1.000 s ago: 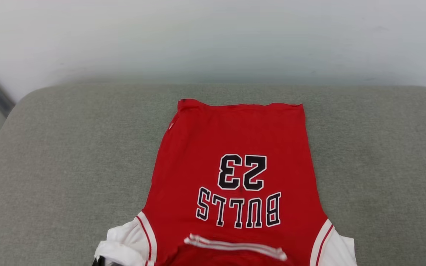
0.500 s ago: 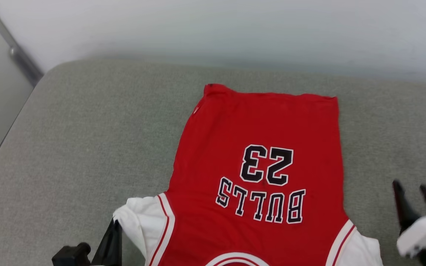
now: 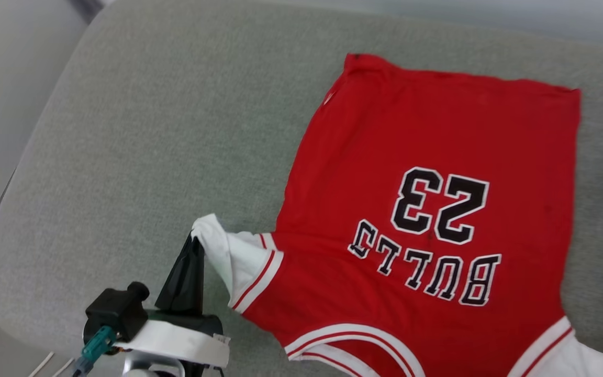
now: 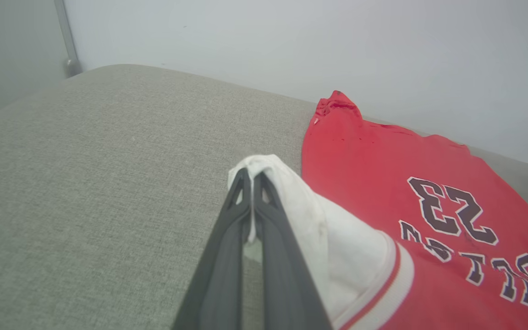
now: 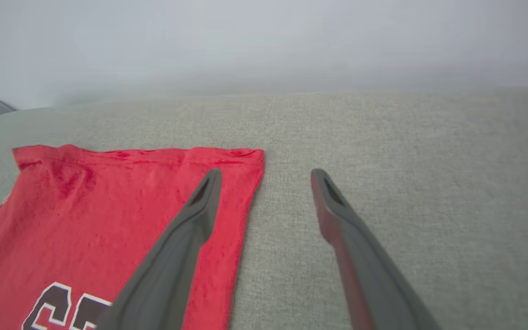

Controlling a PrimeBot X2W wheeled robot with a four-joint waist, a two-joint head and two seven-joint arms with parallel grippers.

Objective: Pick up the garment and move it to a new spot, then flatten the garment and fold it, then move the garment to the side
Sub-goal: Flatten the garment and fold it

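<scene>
So the garment [image 3: 427, 173] is lying mostly flat on a grey cushion [image 3: 139, 131], print side up. From the head view the black "23" [image 3: 440, 204] and "BULLS" [image 3: 427, 269] read upside down, with the hem [image 3: 464, 78] at the far side and the striped collar trim [image 3: 354, 340] down at the near edge. It sits toward the right half of the cushion, with a lot of bare grey fabric off to the left. The left gripper [image 3: 195, 242] has its two dark fingers pressed together on the edge of the white sleeve [image 3: 228, 251] on that side. The left wrist view makes this pretty clear, since a bit of white cloth is squeezed right between the tips. That sleeve is pulled up into a little peak off the cushion while the red body stays down. The other sleeve [image 3: 584, 361] is down in the lower right corner of the head view, cut off by the edge. The right gripper [image 5: 264, 176] is spread wide with nothing in it. In its wrist view one finger is over the far right corner of the hem and the other over bare cushion just beside it. Can't tell if either tip is actually touching anything. There's a plain pale wall [image 4: 291, 46] behind the cushion.
</scene>
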